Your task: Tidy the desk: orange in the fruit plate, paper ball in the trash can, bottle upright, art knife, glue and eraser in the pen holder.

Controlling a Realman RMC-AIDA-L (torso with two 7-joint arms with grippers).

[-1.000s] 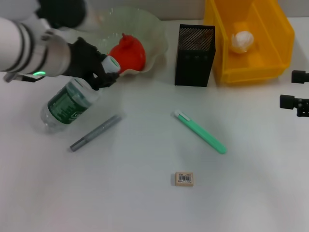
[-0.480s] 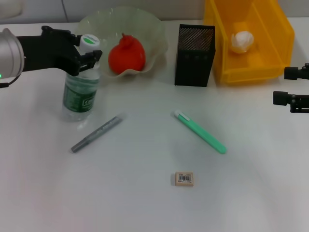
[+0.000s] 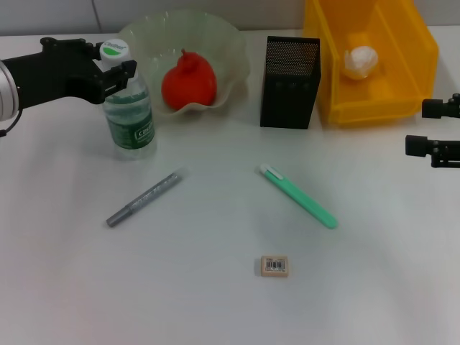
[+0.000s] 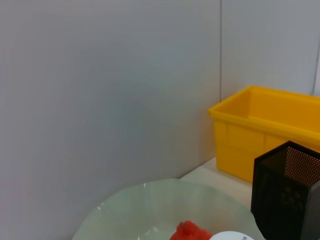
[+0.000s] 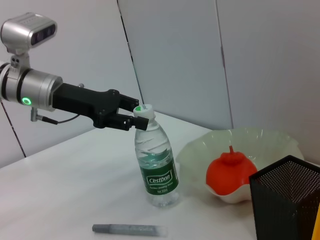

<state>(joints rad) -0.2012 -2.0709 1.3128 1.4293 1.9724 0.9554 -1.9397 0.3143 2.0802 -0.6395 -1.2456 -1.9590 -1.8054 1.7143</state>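
The bottle (image 3: pixel 130 115) stands upright on the table left of the fruit plate (image 3: pixel 231 54). My left gripper (image 3: pixel 117 70) is shut on its neck just under the white cap; the right wrist view shows the grip (image 5: pixel 129 115) on the bottle (image 5: pixel 156 167). The orange (image 3: pixel 188 81) lies in the fruit plate. The paper ball (image 3: pixel 360 61) lies in the trash can (image 3: pixel 366 108). The glue (image 3: pixel 144 199), the art knife (image 3: pixel 298 196) and the eraser (image 3: pixel 274 265) lie on the table. The pen holder (image 3: pixel 290 86) stands between plate and bin. My right gripper (image 3: pixel 433 129) is open at the right edge.
The left wrist view shows the plate's rim (image 4: pixel 150 192), the orange's top (image 4: pixel 191 232), the pen holder (image 4: pixel 285 190) and the trash can (image 4: pixel 265 127) before a grey wall. White table surface lies between the loose items.
My left gripper has swung the bottle from lying tilted to upright and shifted it a little toward the back. The right gripper has barely moved.
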